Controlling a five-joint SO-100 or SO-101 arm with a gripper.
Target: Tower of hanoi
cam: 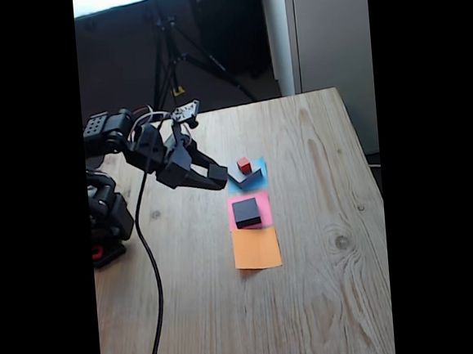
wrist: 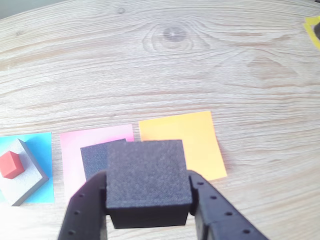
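Note:
My gripper is shut on a small dark grey block, held above the table between both fingers. In the fixed view the gripper hovers just left of the blue paper. A flat grey block lies on that blue paper with a tiny red cube on top; the cube also shows in the fixed view. A black block rests on the pink paper. In the wrist view this black block is partly hidden behind the held block.
An orange paper square lies bare beside the pink one, also seen as the orange square in the wrist view. A black cable runs down the table's left side. A tripod stands beyond the far edge.

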